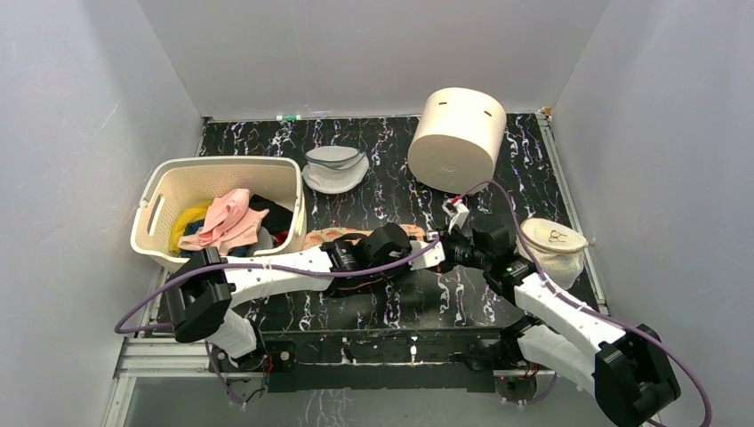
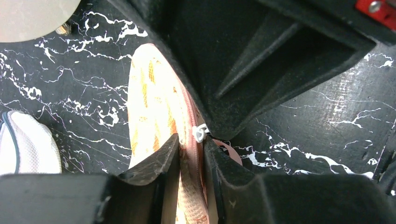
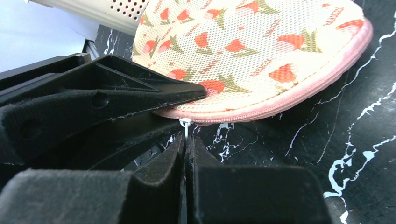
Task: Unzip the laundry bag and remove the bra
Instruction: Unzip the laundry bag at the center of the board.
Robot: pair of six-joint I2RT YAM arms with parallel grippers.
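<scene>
**R gripper** (image 3: 187, 139): jaws pressed nearly together, pinching the thin metal zip pull (image 3: 185, 124), which stands up btwn the tips. The pull sits on the pink rim of the laundry bag (image 3: 261, 51), directly ahead of the fingertips.

**L gripper** (image 2: 191, 141): narrow gap, clamped across the bag's rim. The pull lies just past its tips, and the two grippers almost touch.

**Laundry bag:** rim held up off the table (image 1: 418, 298) by L gripper. Zip closed as far as visible.

**Bra:** not in view; prob. inside the closed bag.

**Step:** start of the unzip. Pull gripped, bag anchored, no opening seen yet, so est. early in the task.

**Next move calls for:**
- Dragging the pull along the rim, away from L gripper, following the curve rather than a straight line.
- A firm L hold, else the bag slides along w/ the pull.
- Care w/ the thin tab, which could slip from the pads.

**Room:**
- To R gripper's right the rim curves off ahead w/ bare table beside it, so the path looks free there.
- To its left, L gripper's fingers crowd the pull, so no room that way.

**Further out:**
- Basket (image 1: 178, 191) of clothes, behind and left of L gripper.
- Grey mesh bag (image 1: 335, 169), ahead-right of R gripper.
- Cream tub (image 1: 458, 138), to R gripper's right.
- Cream pouch (image 1: 553, 245), close behind R gripper; pulling back could brush it.
</scene>
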